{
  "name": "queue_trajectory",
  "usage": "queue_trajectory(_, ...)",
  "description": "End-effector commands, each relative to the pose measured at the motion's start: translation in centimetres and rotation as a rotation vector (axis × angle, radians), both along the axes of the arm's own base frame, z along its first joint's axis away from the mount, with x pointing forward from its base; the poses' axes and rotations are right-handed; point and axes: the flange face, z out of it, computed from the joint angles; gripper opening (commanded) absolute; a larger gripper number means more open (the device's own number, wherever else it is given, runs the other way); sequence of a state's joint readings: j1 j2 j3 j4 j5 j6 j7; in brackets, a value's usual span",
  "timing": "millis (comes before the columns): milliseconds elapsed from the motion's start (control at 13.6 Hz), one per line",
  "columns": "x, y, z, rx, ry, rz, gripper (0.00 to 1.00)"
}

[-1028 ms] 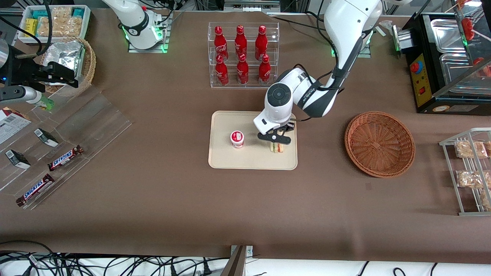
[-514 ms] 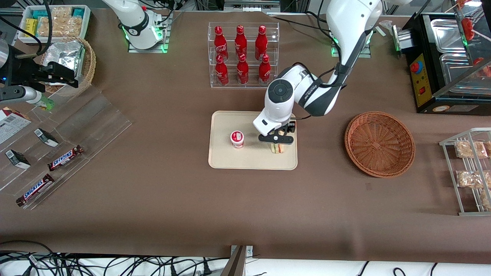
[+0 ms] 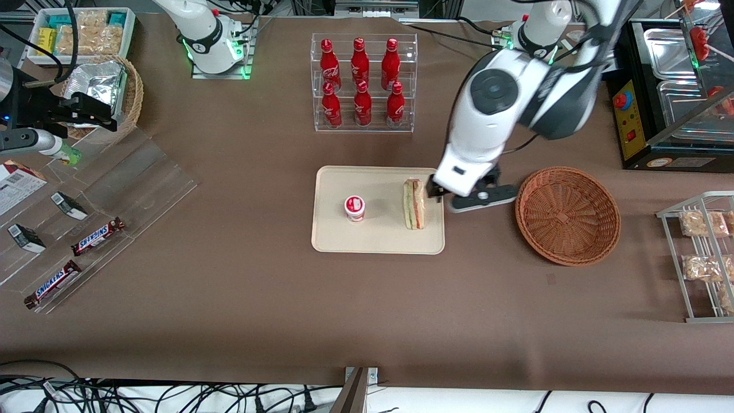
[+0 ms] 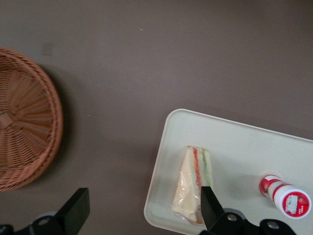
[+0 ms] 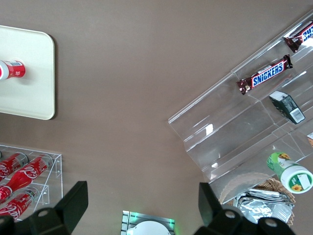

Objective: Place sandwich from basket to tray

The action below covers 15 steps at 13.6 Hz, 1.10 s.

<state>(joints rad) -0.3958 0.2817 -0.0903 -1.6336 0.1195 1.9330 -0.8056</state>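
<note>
The wrapped triangular sandwich [image 3: 414,203] [image 4: 193,183] rests on the cream tray [image 3: 378,183] [image 4: 234,147], near the tray edge that faces the basket. The reddish-brown woven basket [image 3: 567,215] [image 4: 24,127] is empty and stands on the table toward the working arm's end. My gripper [image 3: 464,195] [image 4: 142,210] hovers open above the strip of table between tray and basket, holding nothing. One fingertip [image 4: 208,203] hangs over the sandwich's edge and the other [image 4: 73,210] over bare table. A small white cup with a red lid [image 3: 355,207] [image 4: 286,196] also stands on the tray.
A clear stand of red bottles [image 3: 363,83] is farther from the camera than the tray. A black appliance [image 3: 671,92] and a wire rack of bagged snacks [image 3: 702,258] sit at the working arm's end. An acrylic display with Snickers bars [image 3: 97,229] lies toward the parked arm's end.
The gripper was shut on the sandwich low over the tray. It has let go, risen and moved toward the basket. The sandwich stays on the tray.
</note>
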Motion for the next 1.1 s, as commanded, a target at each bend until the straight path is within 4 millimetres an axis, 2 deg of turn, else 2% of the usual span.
queue_trajectory(0,0.5,4.3,4.7,0.027,-0.004,0.076,1.00)
queue_trajectory(147,0.5,7.6,6.9,0.024,0.001,0.108,1.00)
queue_trajectory(294,0.8,11.2,8.0,0.020,0.028,0.065,1.00)
queue_trajectory(440,1.4,15.9,8.6,0.001,0.062,0.035,1.00)
queue_trajectory(661,1.0,22.3,10.1,-0.032,0.108,-0.089,1.00)
queue_trajectory(807,0.5,25.3,11.4,-0.048,0.103,-0.183,1.00)
queue_trajectory(1028,-0.1,27.3,13.0,-0.043,0.091,-0.373,1.00)
